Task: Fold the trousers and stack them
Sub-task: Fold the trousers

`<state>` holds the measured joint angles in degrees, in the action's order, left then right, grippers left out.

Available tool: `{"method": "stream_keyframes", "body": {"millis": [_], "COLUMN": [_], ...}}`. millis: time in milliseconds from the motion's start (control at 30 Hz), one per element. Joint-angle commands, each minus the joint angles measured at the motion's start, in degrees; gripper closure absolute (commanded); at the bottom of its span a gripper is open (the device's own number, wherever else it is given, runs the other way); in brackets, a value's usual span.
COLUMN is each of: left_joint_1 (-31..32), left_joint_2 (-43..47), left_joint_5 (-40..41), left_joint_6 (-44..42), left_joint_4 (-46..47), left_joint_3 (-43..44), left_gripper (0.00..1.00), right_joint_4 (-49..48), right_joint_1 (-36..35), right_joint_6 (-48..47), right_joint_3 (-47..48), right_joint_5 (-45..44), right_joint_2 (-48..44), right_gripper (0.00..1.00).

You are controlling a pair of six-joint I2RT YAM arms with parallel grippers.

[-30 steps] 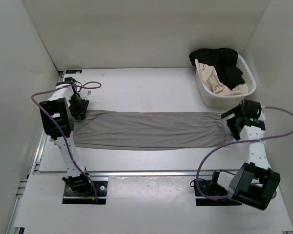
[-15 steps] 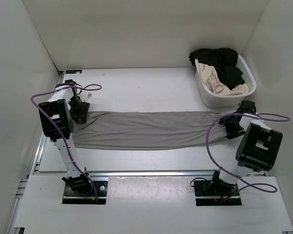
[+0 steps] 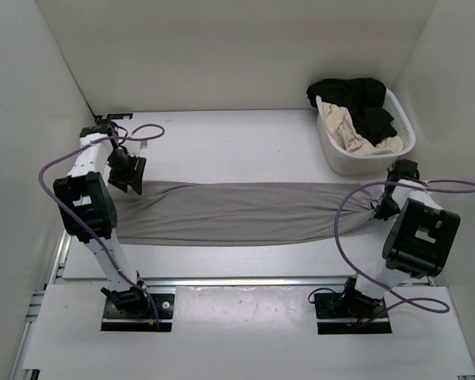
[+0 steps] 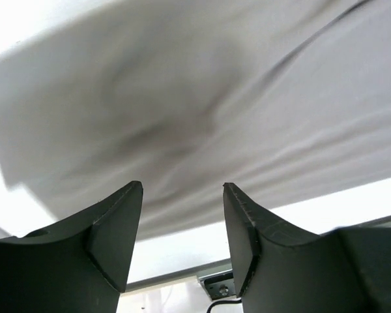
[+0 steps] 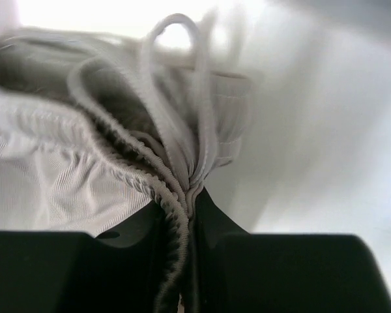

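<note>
In the far right corner I see a white laundry basket (image 3: 334, 154). A black garment (image 3: 355, 93) is heaped in it and spills over its far rim, and a beige garment (image 3: 350, 131) is crumpled beside it inside. The white worktop (image 3: 237, 146) sits in a plain white-walled enclosure, with a metal rail (image 3: 237, 281) running along its near edge by the arm bases. The grey trousers (image 3: 237, 212) lie flat across the middle of the worktop in one long band from left to right, close in front of the basket. My left arm reaches up and forward from its base, a purple cable (image 3: 142, 131) looping off its wrist. Its left claw (image 3: 127, 176) is over the far left end of the band. From the left wrist view that claw (image 4: 182, 195) has its jaws spread, with nothing between them and the grey fabric (image 4: 215, 98) below; I cannot tell whether it touches the cloth. My right arm reaches up and forward from its base, and the right claw (image 3: 384, 207) is at the right end of the trousers. From the right wrist view the right claw (image 5: 186, 195) is pressed together, pinching the gathered waistband (image 5: 85, 130), with the drawstring (image 5: 176, 78) looping up just above the pinch.
</note>
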<state>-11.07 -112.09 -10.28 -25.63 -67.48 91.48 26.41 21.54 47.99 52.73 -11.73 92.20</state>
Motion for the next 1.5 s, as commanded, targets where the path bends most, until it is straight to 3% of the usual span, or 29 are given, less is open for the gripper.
{"method": "stream_keyframes", "body": {"millis": [0,100,267,333,467,500,533,600,733,800,1000,1133,1267,1300,1333,1400,1467], "left_joint_1": [0.4,0.4,0.4,0.4,1.6,2.1,2.1,2.7,2.7,2.7,3.2,3.2,3.2,3.2,3.2,3.2,3.2], "left_joint_2": [5.1,5.1,5.8,5.8,2.9,2.3,1.8,1.2,0.5,-0.1,-2.5,-3.0,-3.0,-2.5,-2.5,-1.9,-0.7], "left_joint_5": [-1.6,3.4,6.6,6.6,6.6,6.6,6.6,6.6,4.4,4.4,4.4,3.7,4.3,4.3,4.3,4.8,4.8], "left_joint_6": [-0.6,-0.6,0.6,0.6,1.2,1.2,1.2,1.2,0.5,0.0,-1.2,-1.2,-1.2,-1.2,-1.2,-1.2,-0.7], "left_joint_4": [-1.5,-0.1,3.4,5.0,6.2,6.2,6.7,7.5,7.5,7.5,9.6,9.7,9.7,9.7,9.7,8.9,8.2], "left_joint_3": [-0.8,-6.2,-10.9,-11.6,-12.9,-13.6,-13.6,-14.3,-14.3,-14.3,-15.5,-15.5,-12.3,-11.5,-10.8,-8.2,-6.5], "left_gripper": [0.35,0.35,0.35,0.35,0.35,0.35,0.35,0.35,0.35,0.35,0.35,0.35,0.35,0.35,0.35,0.35,0.33], "right_joint_4": [7.1,10.9,14.8,19.9,28.5,30.6,35.6,40.9,56.4,58.5,53.9,47.9,42.9,40.9,39.9,37.8,36.4], "right_joint_1": [0.0,-5.0,-26.8,-38.7,-57.8,-64.8,-68.0,-75.5,-82.0,-83.9,-87.3,-89.5,-91.4,-92.2,-93.0,-93.8,-95.6], "right_joint_6": [-8.2,-15.2,-17.5,-10.0,8.7,13.0,21.4,29.0,40.3,43.8,47.6,41.4,33.3,31.7,28.1,24.1,19.5], "right_joint_3": [5.3,8.5,7.3,7.3,9.1,10.5,14.6,20.3,39.2,48.0,47.5,46.2,50.9,51.9,54.1,56.3,58.7], "right_joint_5": [-14.4,-22.8,-36.5,-44.0,-47.7,-48.5,-48.5,-49.2,-49.2,-48.6,-45.8,-41.7,-40.5,-40.5,-40.5,-40.5,-42.0], "right_joint_2": [-6.0,-11.7,-18.8,-18.6,-12.2,-7.4,-4.5,5.1,21.1,25.6,26.2,29.9,35.2,35.8,36.4,37.3,37.9], "right_gripper": [1.0,1.0,1.0,1.0,1.0,1.0,1.0,1.0,1.0,1.0,1.0,0.98,0.62,0.35,0.24,0.13,0.09]}}
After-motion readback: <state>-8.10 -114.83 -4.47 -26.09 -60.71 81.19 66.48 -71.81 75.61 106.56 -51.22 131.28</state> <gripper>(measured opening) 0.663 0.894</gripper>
